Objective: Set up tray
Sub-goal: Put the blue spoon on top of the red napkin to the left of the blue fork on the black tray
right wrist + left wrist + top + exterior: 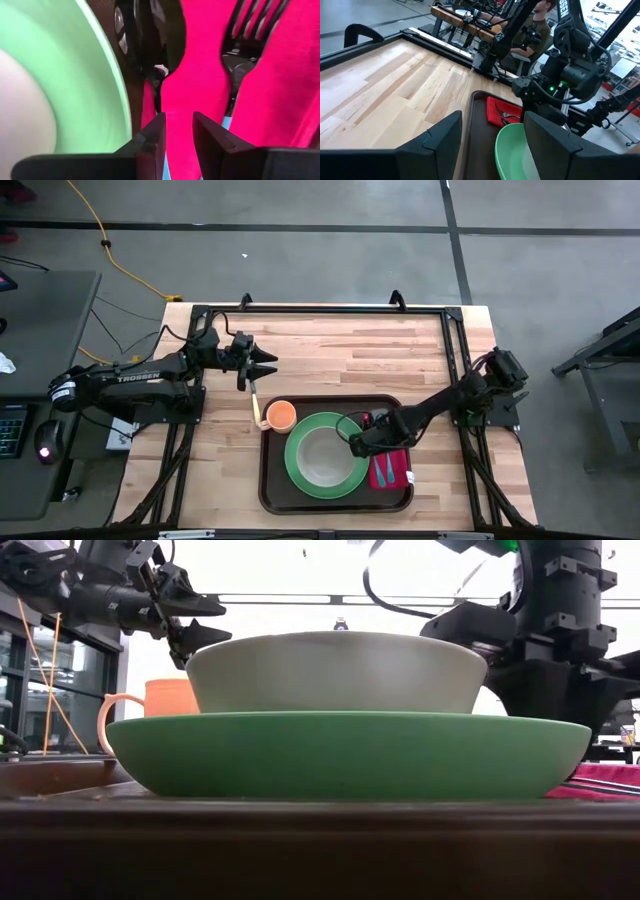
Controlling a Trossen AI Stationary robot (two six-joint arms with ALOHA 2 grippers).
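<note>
The dark brown tray (272,480) lies at the table's near middle. It holds a green plate (298,470) with a pale bowl (325,455) in it, an orange cup (281,416), and a magenta napkin (396,464) bearing a black spoon (150,40) and fork (250,45). My right gripper (358,445) points down between the plate's right rim and the napkin. Its fingers stand a narrow gap apart (179,135), with napkin showing through. My left gripper (268,362) hovers open and level above bare table, beyond the tray's far left corner. My right gripper comes from above, right over the spoon's handle (158,100) at the napkin's left edge. The handle runs under my left finger (150,140), not across the gap. Whether the fingertips touch the handle or the napkin, I cannot tell.
A pale slim thing (254,402) lies at the tray's left far corner, beside the cup. The wooden tabletop (340,345) stretches beyond the tray to a black frame rail (320,308). A person sits behind the table's right side (540,22).
</note>
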